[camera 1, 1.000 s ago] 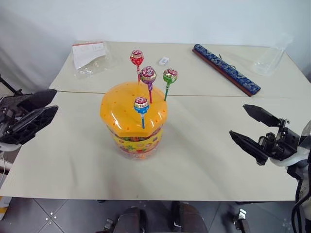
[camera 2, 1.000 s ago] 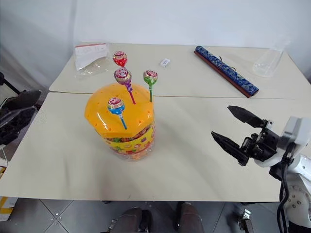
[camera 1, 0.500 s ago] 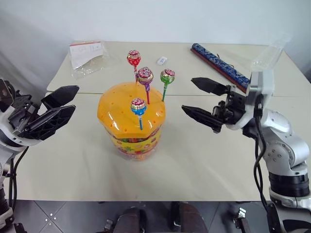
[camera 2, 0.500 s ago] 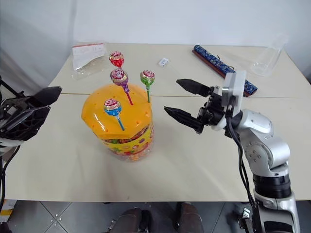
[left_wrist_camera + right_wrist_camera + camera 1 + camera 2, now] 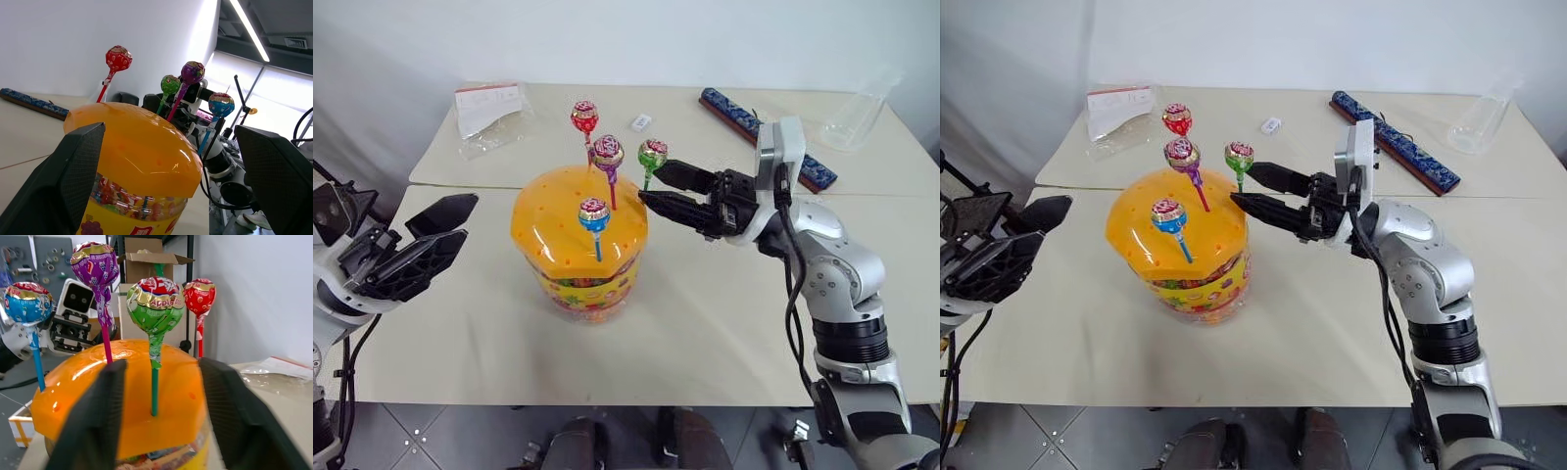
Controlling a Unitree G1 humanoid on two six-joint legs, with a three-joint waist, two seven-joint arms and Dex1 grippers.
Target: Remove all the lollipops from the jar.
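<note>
A: How will those four small round-headed lollipops in shiny foil wrappers handle?

B: Light, I'd judge, with hard heads, slick crinkly wrappers and thin stiff sticks that could bend or slip. The bare stick just under the head looks the best place to pinch, pulling straight up out of the hole.

A: Where are they?

B: All four stand upright in the domed glossy orange lid of the large clear plastic jar (image 5: 579, 245), which sits mid-worktop (image 5: 724, 323). The red lollipop (image 5: 584, 117) is at twelve o'clock on the lid, the purple lollipop (image 5: 608, 152) near the centre, the green lollipop (image 5: 652, 155) at two o'clock, the blue lollipop (image 5: 594, 213) at six o'clock.

A: And the tools?

B: The right tool (image 5: 648, 182) has its two black fingers (image 5: 110, 406) apart, one on each side of the green stick, not touching it. The left tool (image 5: 460, 222) is at nine o'clock of the jar, well clear, fingers apart, empty.
</note>
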